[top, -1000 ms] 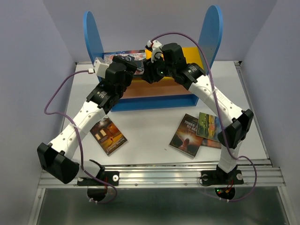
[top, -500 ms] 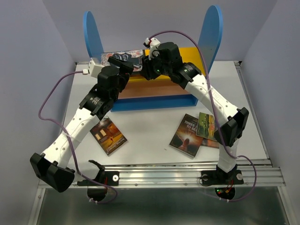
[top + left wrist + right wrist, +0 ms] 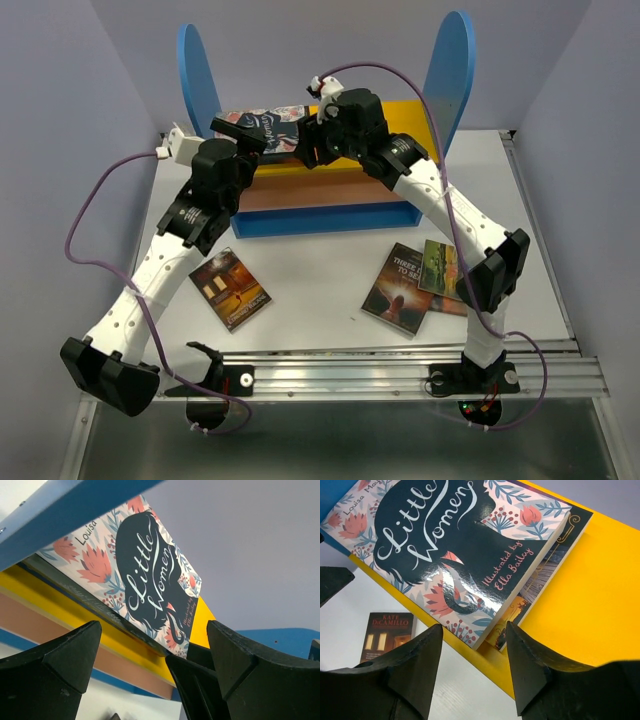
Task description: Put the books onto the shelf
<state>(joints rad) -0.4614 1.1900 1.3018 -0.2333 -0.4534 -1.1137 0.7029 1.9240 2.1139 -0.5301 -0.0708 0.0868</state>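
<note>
Top view: partly done. A flowered book [image 3: 268, 124] lies flat on the yellow top board of the shelf [image 3: 450, 70]; four are left on the table [image 3: 320, 265]: a brown book [image 3: 231, 290] on the left and three overlapping books [image 3: 412, 282] on the right. The left gripper [image 3: 238, 128] and right gripper [image 3: 308, 140] are both at the top board. Left wrist: fingers [image 3: 55, 665] spread wide, holding nothing, flowered book just ahead. Right wrist: fingers [image 3: 415, 670] about half apart at that book's near edge, no grip visible; a second book [image 3: 560, 542] lies under it.
</note>
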